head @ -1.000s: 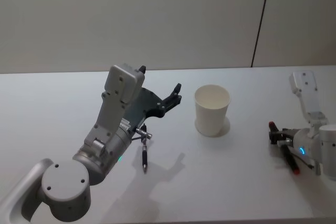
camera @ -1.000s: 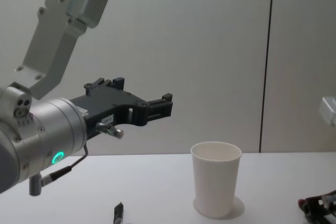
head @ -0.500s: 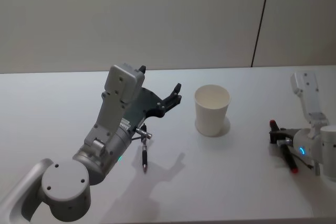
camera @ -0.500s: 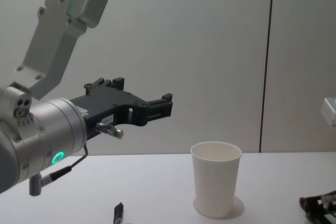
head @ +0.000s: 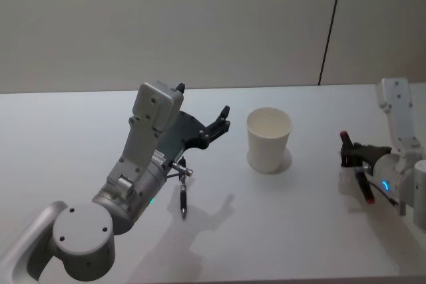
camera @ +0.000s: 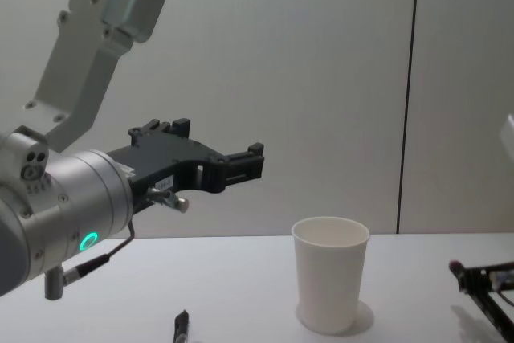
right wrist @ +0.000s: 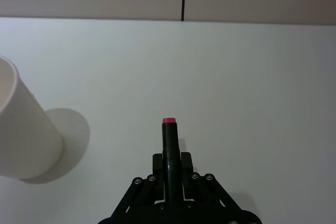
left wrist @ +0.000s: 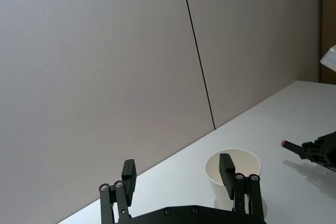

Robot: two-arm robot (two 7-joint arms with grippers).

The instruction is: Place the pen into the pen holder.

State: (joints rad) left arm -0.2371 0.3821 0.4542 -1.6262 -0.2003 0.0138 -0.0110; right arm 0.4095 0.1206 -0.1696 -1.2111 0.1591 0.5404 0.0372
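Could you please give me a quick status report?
Right gripper shut on red-tipped black pen, right of white paper cup. Left gripper open, raised left of cup. Second black pen lies on table; nothing blocks cup.

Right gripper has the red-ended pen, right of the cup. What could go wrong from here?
1. The pen sits slanted in the right gripper, not end-down; over the pen holder it may strike the rim and topple the empty cup.
2. The fingers pinch a narrow stretch of barrel, so the pen might swivel in transit.
3. The open left gripper hangs close on the holder's left; the arms could crowd there.
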